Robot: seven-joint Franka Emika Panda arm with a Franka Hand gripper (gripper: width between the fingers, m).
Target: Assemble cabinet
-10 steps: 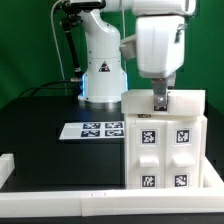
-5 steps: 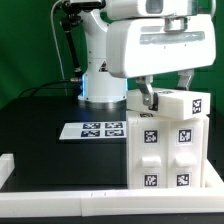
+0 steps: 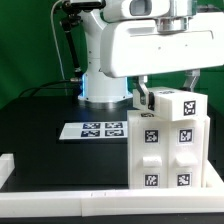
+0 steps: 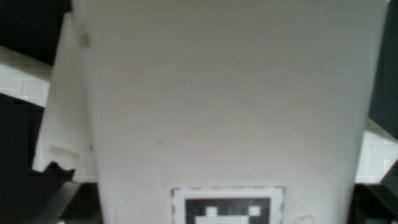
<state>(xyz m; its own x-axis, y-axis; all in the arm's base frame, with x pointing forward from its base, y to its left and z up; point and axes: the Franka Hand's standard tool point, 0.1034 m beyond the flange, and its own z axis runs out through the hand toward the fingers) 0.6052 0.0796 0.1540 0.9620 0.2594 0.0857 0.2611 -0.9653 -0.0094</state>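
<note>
Cabinet (image 3: 166,140) stands upright on the black tabletop (image 3: 50,150), at the exterior view's right, tagged drawer fronts facing the camera. Marker board (image 3: 97,130) lies flat just beside it, toward the exterior view's left. Tool (image 3: 163,84) sits low over cabinet top; grip state: holding the white tagged top piece. Wrist view: white panel (image 4: 214,100) fills frame, one tag (image 4: 231,208) partly visible.

Robotics laboratory, test-bench setting. The identification is supported by: a white Franka arm (image 3: 105,60) bolted at its base to a black table (image 3: 40,125); a plain green backdrop (image 3: 25,45) hung behind the bench; a marker board (image 3: 98,130) laid flat on the tabletop; black-and-white marker tags fixed to the faces of the white cabinet (image 3: 168,140); a low white rail (image 3: 60,197) set along the table's near edge; black cabling (image 3: 68,50) run beside the arm's base.
</note>
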